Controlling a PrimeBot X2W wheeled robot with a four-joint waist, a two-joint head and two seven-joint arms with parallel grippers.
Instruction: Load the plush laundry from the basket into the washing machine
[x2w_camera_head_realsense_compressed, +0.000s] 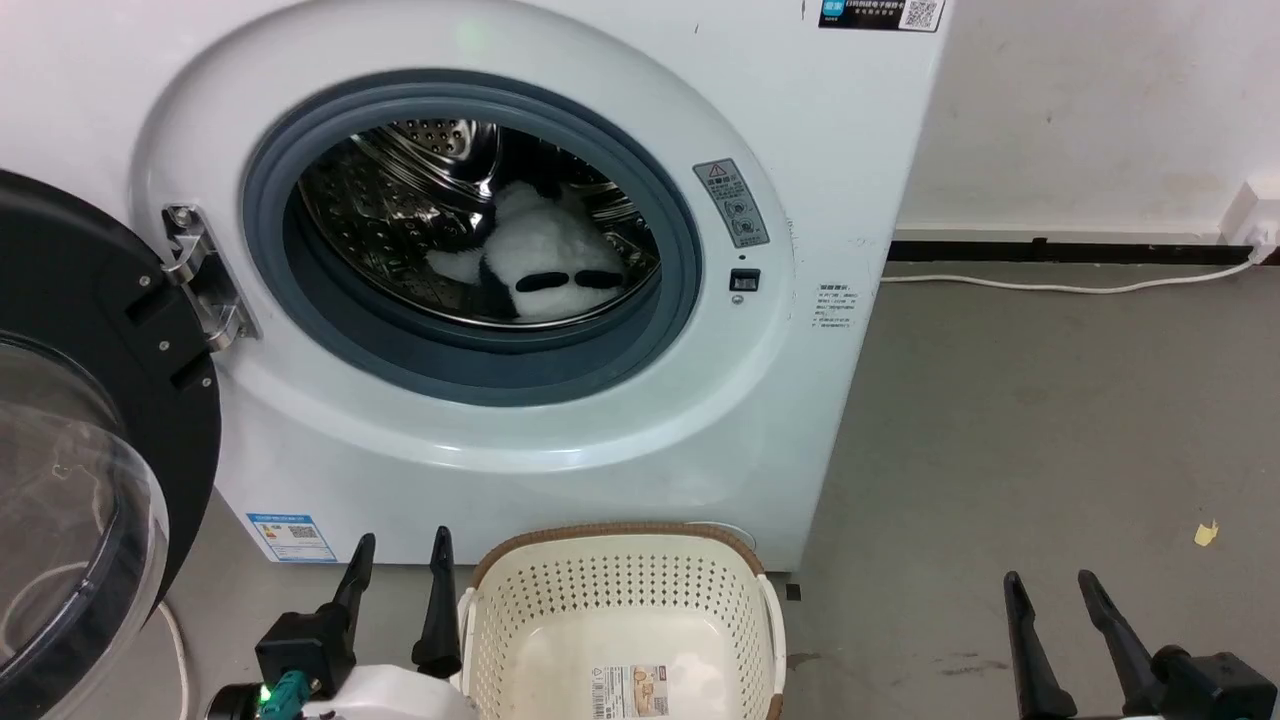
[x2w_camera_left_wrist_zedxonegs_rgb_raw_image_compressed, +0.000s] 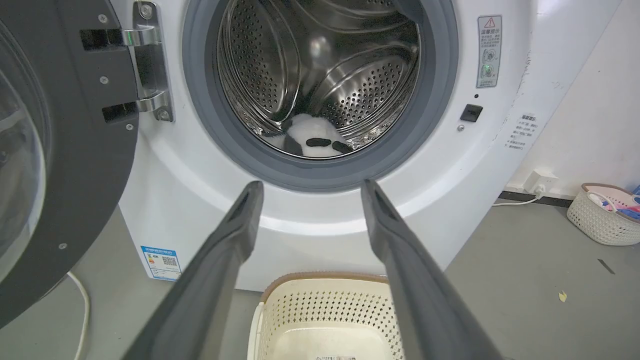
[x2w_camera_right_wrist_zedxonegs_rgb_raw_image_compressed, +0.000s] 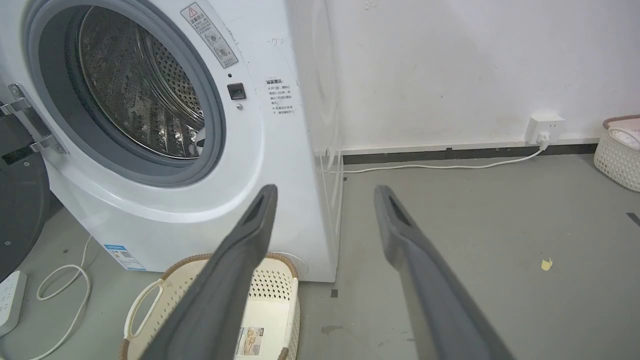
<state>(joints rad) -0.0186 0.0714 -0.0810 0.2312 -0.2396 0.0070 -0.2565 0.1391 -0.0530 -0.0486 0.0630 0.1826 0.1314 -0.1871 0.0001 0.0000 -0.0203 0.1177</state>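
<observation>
The plush laundry (x2w_camera_head_realsense_compressed: 545, 262), white and fluffy with black feet, lies inside the steel drum of the washing machine (x2w_camera_head_realsense_compressed: 640, 420), whose door (x2w_camera_head_realsense_compressed: 90, 480) hangs open at the left. From the left wrist the plush laundry (x2w_camera_left_wrist_zedxonegs_rgb_raw_image_compressed: 312, 140) shows low in the drum. The cream basket (x2w_camera_head_realsense_compressed: 620, 600) stands on the floor before the machine with only a label on its bottom. My left gripper (x2w_camera_head_realsense_compressed: 400, 548) is open beside the basket's left rim, holding nothing. My right gripper (x2w_camera_head_realsense_compressed: 1052, 585) is open over bare floor at the lower right, also holding nothing. The basket (x2w_camera_right_wrist_zedxonegs_rgb_raw_image_compressed: 270, 285) shows behind the right gripper's left finger.
A white cable (x2w_camera_head_realsense_compressed: 1060, 285) runs along the grey floor to a wall socket (x2w_camera_right_wrist_zedxonegs_rgb_raw_image_compressed: 545, 125). A second cream basket (x2w_camera_left_wrist_zedxonegs_rgb_raw_image_compressed: 605, 215) stands by the wall to the right. A power strip (x2w_camera_right_wrist_zedxonegs_rgb_raw_image_compressed: 10, 300) and a looped cord lie left of the machine. A small yellow scrap (x2w_camera_head_realsense_compressed: 1207, 533) lies on the floor.
</observation>
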